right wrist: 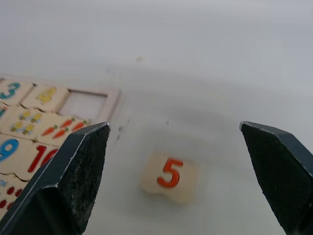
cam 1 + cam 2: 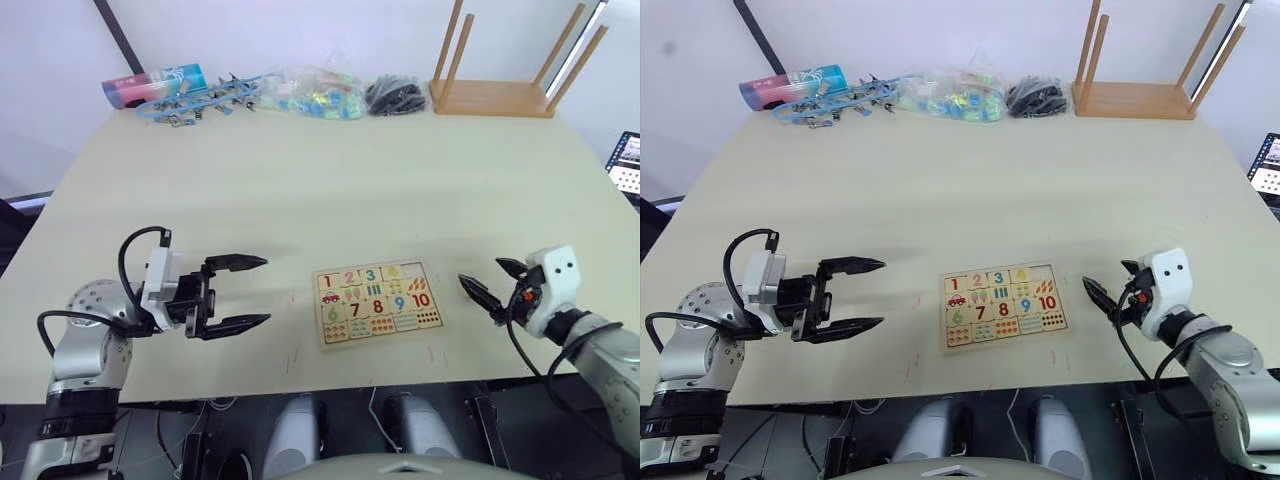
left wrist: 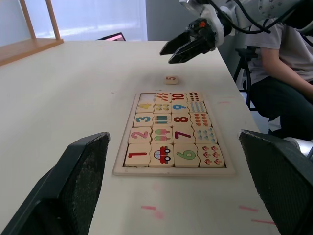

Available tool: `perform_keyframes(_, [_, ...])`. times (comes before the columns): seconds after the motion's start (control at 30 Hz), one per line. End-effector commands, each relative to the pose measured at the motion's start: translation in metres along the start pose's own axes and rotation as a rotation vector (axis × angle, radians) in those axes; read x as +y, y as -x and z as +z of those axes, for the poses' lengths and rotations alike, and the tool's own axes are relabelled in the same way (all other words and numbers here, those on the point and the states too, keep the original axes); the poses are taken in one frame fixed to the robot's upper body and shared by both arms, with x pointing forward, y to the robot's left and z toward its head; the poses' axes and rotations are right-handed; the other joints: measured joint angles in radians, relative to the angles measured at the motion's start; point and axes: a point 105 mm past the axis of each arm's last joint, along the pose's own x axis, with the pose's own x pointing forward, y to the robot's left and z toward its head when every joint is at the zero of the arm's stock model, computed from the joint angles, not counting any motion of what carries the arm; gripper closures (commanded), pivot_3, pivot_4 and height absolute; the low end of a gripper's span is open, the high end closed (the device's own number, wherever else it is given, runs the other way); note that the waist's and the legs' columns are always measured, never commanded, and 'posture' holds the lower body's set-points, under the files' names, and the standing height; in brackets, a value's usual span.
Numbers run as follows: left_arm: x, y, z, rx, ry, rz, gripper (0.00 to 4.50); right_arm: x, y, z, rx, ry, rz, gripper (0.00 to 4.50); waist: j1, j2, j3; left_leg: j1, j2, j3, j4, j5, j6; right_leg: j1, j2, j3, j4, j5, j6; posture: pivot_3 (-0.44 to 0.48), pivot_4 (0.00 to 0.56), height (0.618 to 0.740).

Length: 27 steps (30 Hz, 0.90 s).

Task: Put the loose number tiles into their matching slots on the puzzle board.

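- We hold our right gripper [image 1: 173, 142] spread wide over the table [image 2: 300, 190], the loose 5 tile [image 1: 169, 175] lying flat between its fingers, untouched.
- The tile sits just beside the puzzle board [image 3: 173, 132], near its one empty slot [image 1: 88, 105].
- Our left gripper [image 2: 240, 293] hovers open, empty, well apart from the board.

Both head eyes look down from above the near edge, puzzle board [image 2: 377, 302] at lower centre. Left wrist view skims low across the table [image 3: 73, 98] toward that board; right wrist view sits close over its corner.
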Motion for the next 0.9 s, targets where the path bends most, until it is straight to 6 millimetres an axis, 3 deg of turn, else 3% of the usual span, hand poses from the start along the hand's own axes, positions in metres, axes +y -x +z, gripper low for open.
perform_keyframes(0.03, [-0.002,-0.001,0.005,-0.003,-0.018,-0.016,0.0,-0.008,0.006,0.009,-0.019,0.108,0.163,0.04,0.0,0.0,0.0,0.0,0.0,0.0,0.0,0.0,0.0,0.0,0.0,0.0,0.0,0.0,0.0,0.0,0.15,0.737])
perform_keyframes(0.23, [-0.003,-0.001,0.005,-0.004,-0.017,-0.013,0.0,-0.021,0.004,0.0,0.03,0.317,0.461,0.04,-0.002,0.0,0.001,0.0,0.0,0.0,0.0,0.0,0.0,0.0,0.001,0.0,0.0,0.0,0.0,0.0,0.15,0.737])
perform_keyframes(0.4, [-0.003,-0.001,0.007,-0.002,-0.023,-0.01,0.0,-0.034,-0.007,-0.011,0.123,0.455,0.611,0.04,-0.002,0.001,0.001,0.001,0.0,0.001,0.001,0.0,0.0,0.0,0.001,0.001,0.0,0.0,0.0,0.0,0.15,0.737])
perform_keyframes(0.57, [-0.006,0.0,0.008,0.003,-0.024,-0.008,0.0,-0.047,-0.022,-0.007,0.182,0.527,0.696,0.04,-0.003,0.001,0.002,0.001,0.0,0.001,0.002,0.0,0.0,0.0,0.001,0.001,0.0,0.0,0.0,0.0,0.15,0.737])
perform_keyframes(0.9, [-0.007,0.001,0.009,0.009,-0.025,0.003,0.0,-0.053,-0.03,-0.014,0.245,0.582,0.765,0.04,-0.002,0.002,0.002,0.001,0.001,0.002,0.002,0.0,0.0,0.0,0.0,0.001,0.0,0.001,0.0,0.0,0.15,0.737])
